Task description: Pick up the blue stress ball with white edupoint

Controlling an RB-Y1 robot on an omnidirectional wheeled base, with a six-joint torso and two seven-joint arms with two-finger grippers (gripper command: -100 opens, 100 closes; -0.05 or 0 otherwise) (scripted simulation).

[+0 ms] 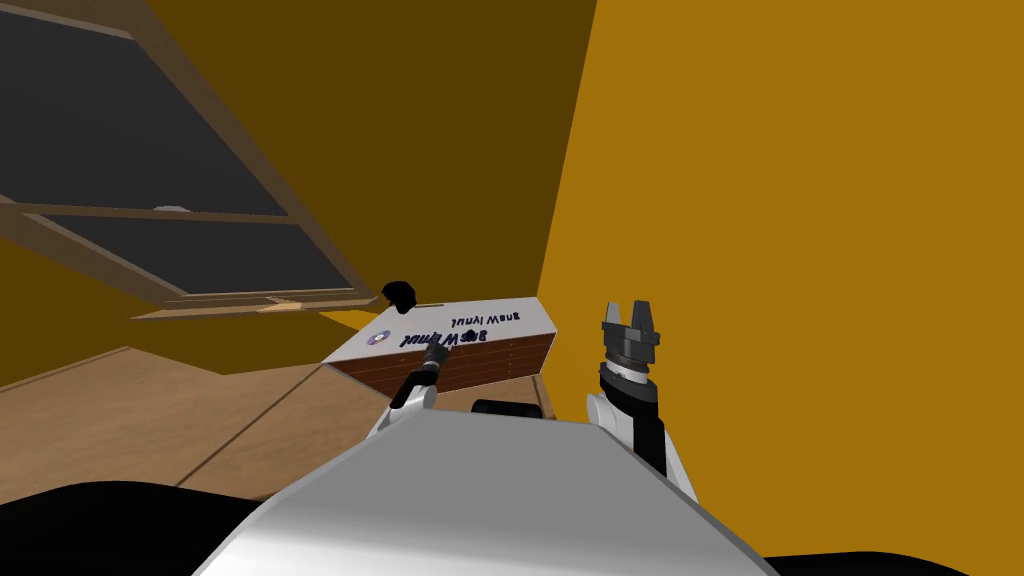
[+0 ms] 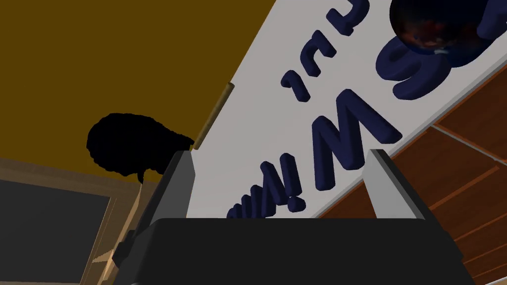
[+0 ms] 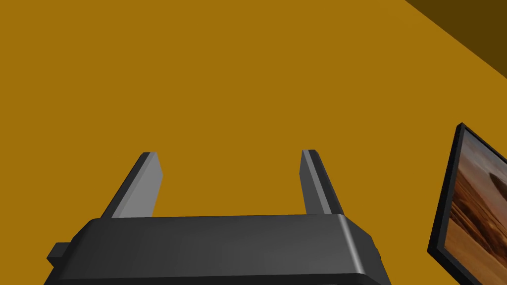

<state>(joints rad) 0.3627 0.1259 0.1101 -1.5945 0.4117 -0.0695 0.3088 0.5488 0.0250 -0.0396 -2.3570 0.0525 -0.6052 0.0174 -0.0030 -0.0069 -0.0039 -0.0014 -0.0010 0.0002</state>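
Inverted dark-blue lettering (image 1: 483,316), roughly "Junyi Wang", on white cabinet top (image 1: 532,323).

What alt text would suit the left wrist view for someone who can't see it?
The open left pincer hovers over the white top of a wooden drawer unit bearing raised dark blue letters, with a dark blue ball on it ahead of the pincer. A black shape sits by the top's far edge against an ochre wall.

Left gripper (image 2: 279,156), fingers apart, hangs low over the cabinet's white top (image 2: 257,143). Raised dark blue letters (image 2: 346,133) lie between it and the dark blue ball (image 2: 440,29); the air above them is open. Black shape (image 2: 131,143) and thin rod (image 2: 214,116) crowd the back edge by the ochre wall (image 2: 124,49). Orange wall (image 1: 800,250) flanks the top's right end.
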